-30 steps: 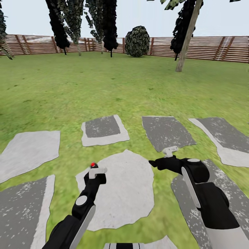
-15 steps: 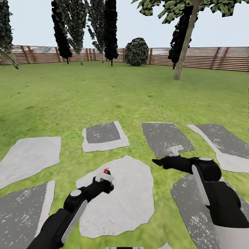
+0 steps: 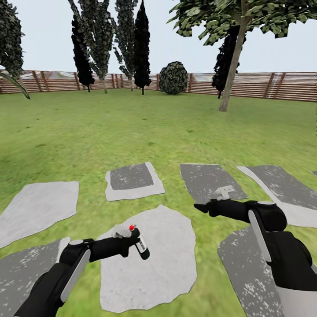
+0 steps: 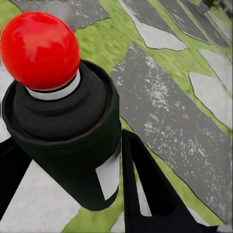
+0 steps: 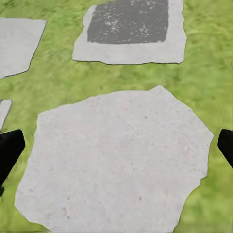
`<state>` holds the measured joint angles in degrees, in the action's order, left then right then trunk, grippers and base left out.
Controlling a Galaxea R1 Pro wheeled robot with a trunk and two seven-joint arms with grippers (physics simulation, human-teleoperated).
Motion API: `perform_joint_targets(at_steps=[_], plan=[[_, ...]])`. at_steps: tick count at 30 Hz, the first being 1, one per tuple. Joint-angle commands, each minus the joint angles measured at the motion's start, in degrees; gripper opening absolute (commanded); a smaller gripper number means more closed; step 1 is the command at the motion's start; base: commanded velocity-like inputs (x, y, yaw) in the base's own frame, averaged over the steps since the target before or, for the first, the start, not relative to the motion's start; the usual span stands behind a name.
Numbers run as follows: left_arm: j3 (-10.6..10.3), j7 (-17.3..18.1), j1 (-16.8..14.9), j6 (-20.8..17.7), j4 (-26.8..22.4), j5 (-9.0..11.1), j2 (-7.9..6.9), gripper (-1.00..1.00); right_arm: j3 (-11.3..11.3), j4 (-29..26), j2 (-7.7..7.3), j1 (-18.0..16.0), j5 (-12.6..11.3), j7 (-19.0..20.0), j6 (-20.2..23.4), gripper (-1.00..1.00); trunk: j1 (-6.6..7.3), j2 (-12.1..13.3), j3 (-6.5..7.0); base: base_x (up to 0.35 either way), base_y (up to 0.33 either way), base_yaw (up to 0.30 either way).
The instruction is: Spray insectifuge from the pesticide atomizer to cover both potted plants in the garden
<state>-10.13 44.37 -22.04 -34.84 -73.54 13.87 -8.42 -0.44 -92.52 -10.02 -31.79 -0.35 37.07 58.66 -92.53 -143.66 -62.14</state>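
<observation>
My left gripper (image 3: pixel 137 243) is shut on the pesticide atomizer (image 3: pixel 142 249), a small dark green bottle with a white label and a red cap. It hangs tilted above a pale stone slab (image 3: pixel 167 264). In the left wrist view the atomizer (image 4: pixel 68 141) sits between the black fingers (image 4: pixel 145 184). My right gripper (image 3: pixel 199 207) is held over the slab, to the right, open and empty. Its fingertips (image 5: pixel 8 148) stand wide apart in the right wrist view. The garden lawn (image 3: pixel 132 132) stretches ahead. The potted plants are out of view.
Grey stepping slabs (image 3: pixel 132 178) lie in a row ahead and to both sides. A leaning tree trunk (image 3: pixel 232 70), a round bush (image 3: pixel 173 78) and dark cypresses (image 3: pixel 141 48) stand far off before the brown slat fence (image 3: pixel 273 86).
The head view has tilted up, showing more sky and treetops. My left forearm has swung lower and flatter, and the tilted atomizer now shows at the gripper. The right arm has held its pose.
</observation>
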Motion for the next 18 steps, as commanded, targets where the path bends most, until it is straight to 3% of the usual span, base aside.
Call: perform_joint_targets(at_steps=[1,3,9,12,14,18], plan=[[0.1,0.6,0.0,-0.5,0.1,0.4,-0.03,-1.0,0.0,0.0,0.0,0.0,0.1,2.3,0.3,1.0,0.03,0.0,0.18,0.0,0.0,0.0],[0.3,2.2,0.0,-0.8,0.2,0.4,0.05,-1.0,0.1,0.0,0.0,0.0,0.3,6.0,0.3,1.0,0.09,0.0,0.62,0.0,0.0,0.0],[0.3,5.3,0.0,-1.1,-0.8,0.9,0.32,-1.0,0.2,0.0,0.06,0.0,0.6,8.6,0.2,1.0,0.24,0.1,1.95,0.0,0.0,0.0],[0.4,8.0,0.0,-1.3,-3.7,4.6,-0.15,-1.0,-0.3,0.0,-0.14,-0.1,0.6,8.9,0.2,1.0,0.32,0.1,2.61,0.0,0.0,0.0],[0.5,8.8,0.0,-2.4,-5.6,7.5,-0.31,-1.0,-0.5,0.0,-1.38,-0.1,0.6,9.1,0.2,1.0,0.37,0.2,3.06,0.0,0.0,0.0],[0.4,9.3,0.0,-3.2,-7.0,9.3,-0.35,-1.0,-0.5,0.0,-3.13,0.0,0.6,12.7,0.1,1.0,0.4,0.2,3.28,0.0,0.0,0.0]])
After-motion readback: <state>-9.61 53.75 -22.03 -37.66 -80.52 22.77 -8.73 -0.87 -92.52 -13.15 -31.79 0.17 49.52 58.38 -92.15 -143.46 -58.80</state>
